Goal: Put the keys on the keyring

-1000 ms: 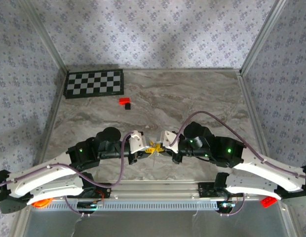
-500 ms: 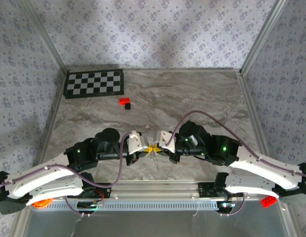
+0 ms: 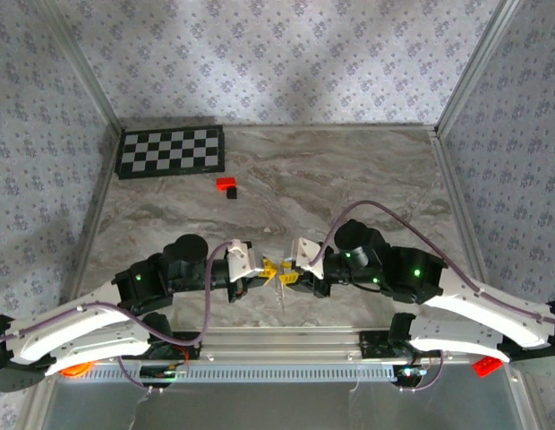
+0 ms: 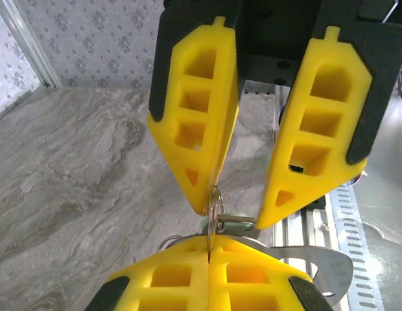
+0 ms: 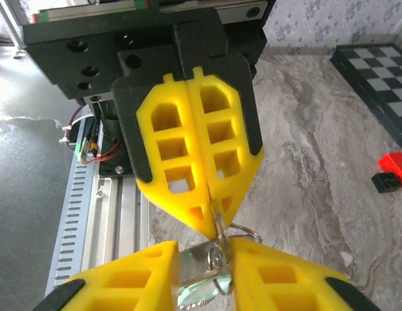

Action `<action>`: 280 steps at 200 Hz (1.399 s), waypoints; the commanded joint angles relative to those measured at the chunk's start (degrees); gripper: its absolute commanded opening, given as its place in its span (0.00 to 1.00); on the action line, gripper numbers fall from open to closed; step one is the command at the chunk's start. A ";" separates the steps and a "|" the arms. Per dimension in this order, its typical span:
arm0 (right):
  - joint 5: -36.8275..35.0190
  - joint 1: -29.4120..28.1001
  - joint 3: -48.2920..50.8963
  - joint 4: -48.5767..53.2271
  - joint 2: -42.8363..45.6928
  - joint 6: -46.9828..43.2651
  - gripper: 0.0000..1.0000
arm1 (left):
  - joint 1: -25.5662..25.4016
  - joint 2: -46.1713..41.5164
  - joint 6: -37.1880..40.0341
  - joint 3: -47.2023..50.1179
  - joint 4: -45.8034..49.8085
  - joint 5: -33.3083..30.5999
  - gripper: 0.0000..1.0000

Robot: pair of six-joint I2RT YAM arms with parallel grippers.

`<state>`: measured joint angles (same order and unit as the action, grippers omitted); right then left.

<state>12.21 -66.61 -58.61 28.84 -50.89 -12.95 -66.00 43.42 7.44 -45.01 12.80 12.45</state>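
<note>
My left gripper is shut on the keyring, a thin metal split ring standing on edge between its yellow fingers. Facing it tip to tip, my right gripper is open, its fingers apart on either side of the key. The key is silvery with a pale green head and hangs from the ring; its blade points away to the right. In the right wrist view the left gripper pinches the keyring just above my own fingertips. From above, both grippers meet high over the near-middle of the table, left gripper and right gripper.
A small red-and-black block lies toward the back, near a checkerboard at the back left. A slotted metal rail runs along the near edge under the arms. Patterned walls close in the table's sides and back.
The right gripper's jaws have opened from shut. The left gripper closed on the ring and has stayed shut. The key now hangs from the ring between the two grippers.
</note>
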 commanded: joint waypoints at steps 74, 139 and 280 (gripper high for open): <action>-0.25 0.60 3.22 -3.47 6.28 3.90 0.21 | 0.27 -1.17 -0.44 -0.60 -7.95 4.87 0.00; 0.40 0.98 3.46 -4.24 5.94 3.91 0.31 | 0.30 -0.75 -0.34 -0.66 -7.88 5.56 0.00; 0.72 2.28 3.85 -6.28 4.45 4.24 0.08 | 0.26 -1.05 -0.21 -0.77 -7.79 6.18 0.00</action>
<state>12.91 -64.73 -55.09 24.16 -46.54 -9.43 -66.00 42.85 7.44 -45.01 8.67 17.34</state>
